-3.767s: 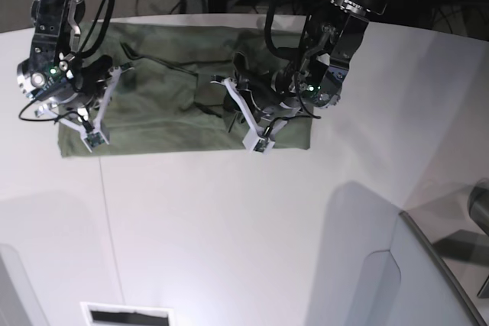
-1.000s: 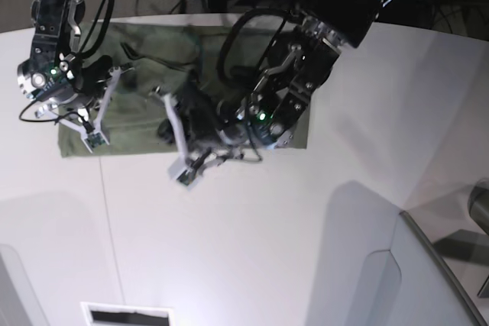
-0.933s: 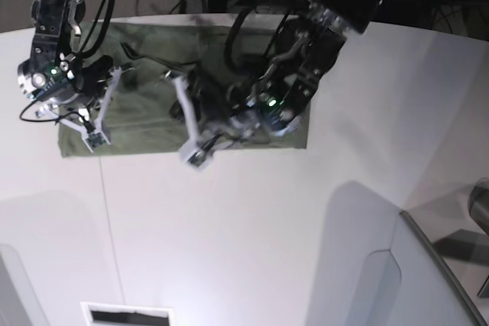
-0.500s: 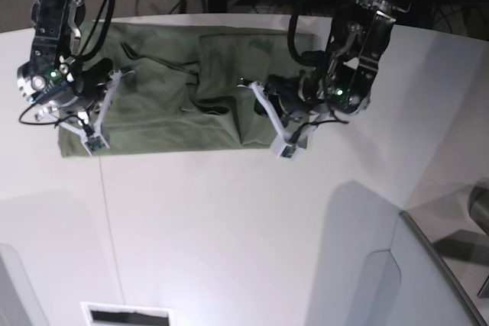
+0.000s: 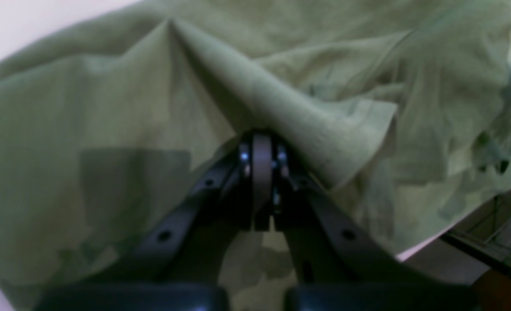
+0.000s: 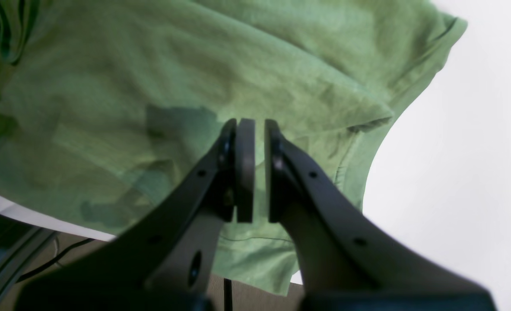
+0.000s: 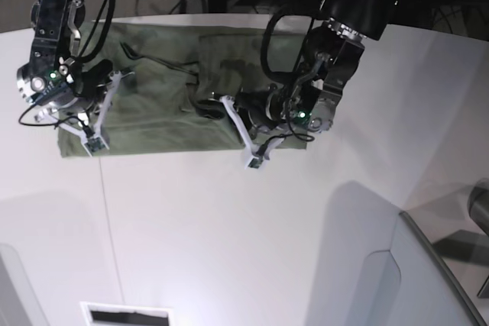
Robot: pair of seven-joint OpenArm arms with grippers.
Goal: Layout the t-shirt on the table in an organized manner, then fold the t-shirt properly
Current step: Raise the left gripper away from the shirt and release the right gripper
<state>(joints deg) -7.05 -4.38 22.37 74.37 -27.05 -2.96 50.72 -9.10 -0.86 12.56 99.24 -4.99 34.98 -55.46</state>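
Note:
The olive-green t-shirt (image 7: 153,116) lies as a wide, creased band near the far edge of the white table (image 7: 229,227). My left gripper (image 7: 218,106) is low over the shirt's middle-right part. In the left wrist view it (image 5: 261,149) is shut on a raised ridge of t-shirt (image 5: 108,129) that tents up from its tips. My right gripper (image 7: 114,82) rests at the shirt's left end. In the right wrist view its pads (image 6: 255,166) stand a thin slit apart over the t-shirt (image 6: 281,73). Whether cloth is pinched there I cannot tell.
A grey angled panel (image 7: 432,265) with a dark edge stands at the near right, with a dark cylinder (image 7: 480,204) behind it. A slot (image 7: 126,314) is set into the table's front. Cables and dark frames lie beyond the far edge.
My left arm swept left over the shirt, swung back to its right end, and has now come left again to the middle-right, dragging cloth. The right arm has stayed still.

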